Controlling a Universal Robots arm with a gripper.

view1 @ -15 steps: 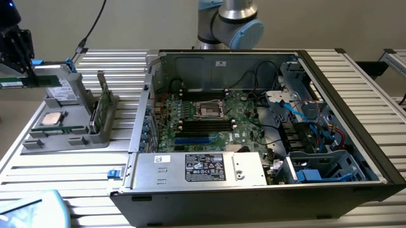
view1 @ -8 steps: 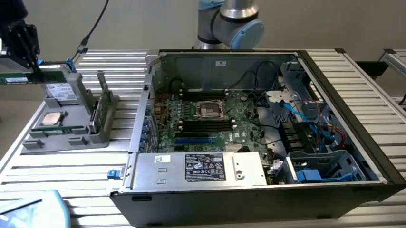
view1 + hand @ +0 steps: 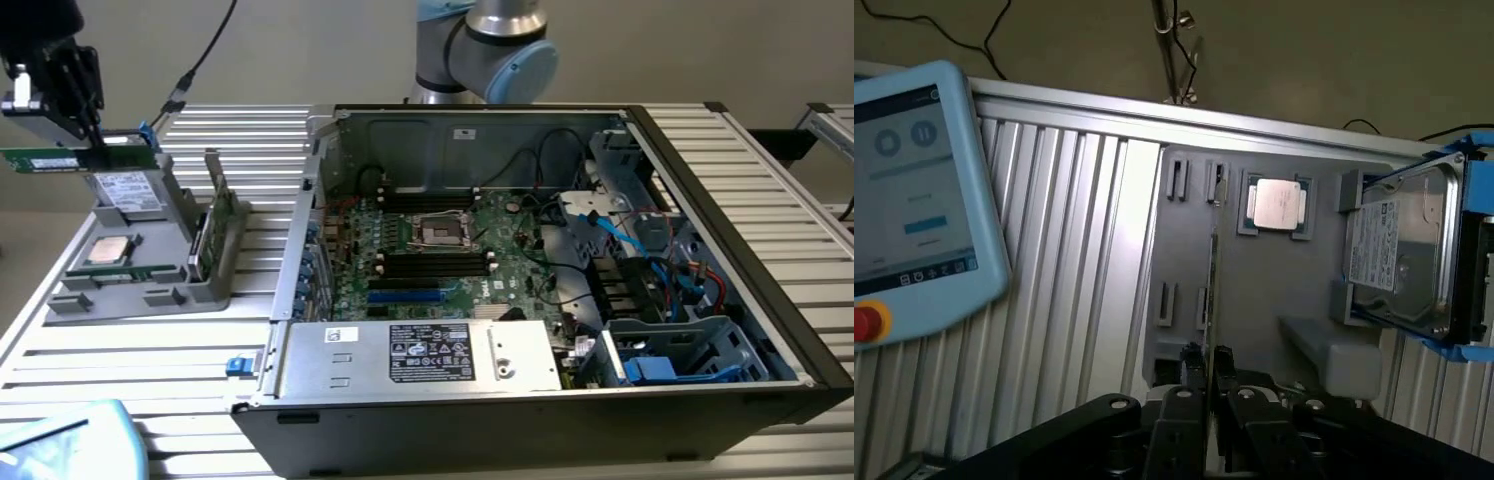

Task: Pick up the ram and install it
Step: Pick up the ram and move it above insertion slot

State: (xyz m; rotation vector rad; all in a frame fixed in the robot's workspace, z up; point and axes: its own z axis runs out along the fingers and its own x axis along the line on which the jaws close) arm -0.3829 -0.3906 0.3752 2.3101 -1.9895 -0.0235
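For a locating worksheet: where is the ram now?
At the exterior view's far left, the ram is held by the gripper above the grey tray.

Counts, exterior view:
- 1 robot arm (image 3: 483, 45), top centre.
- 1 end effector (image 3: 94, 142), upper left.
- 1 ram (image 3: 47, 160), upper left.
- 1 grey parts tray (image 3: 134, 295), left side.
- 1 processor chip (image 3: 107, 250), on the tray.
- 1 hard drive (image 3: 127, 188), on the tray.
- 1 thin upright board (image 3: 200, 245), on edge in the tray, kind unclear.
- 1 open PC case (image 3: 801, 330), right half.
- 1 motherboard (image 3: 514, 250), inside the case.
- 1 CPU socket (image 3: 438, 231), inside the case.
- 1 power supply (image 3: 420, 352), inside the case.
- Black memory slots (image 3: 430, 263): two groups, exact number can't tell.
- 1 teach pendant (image 3: 60, 440), lower left corner.
- 1 worktop (image 3: 160, 370).
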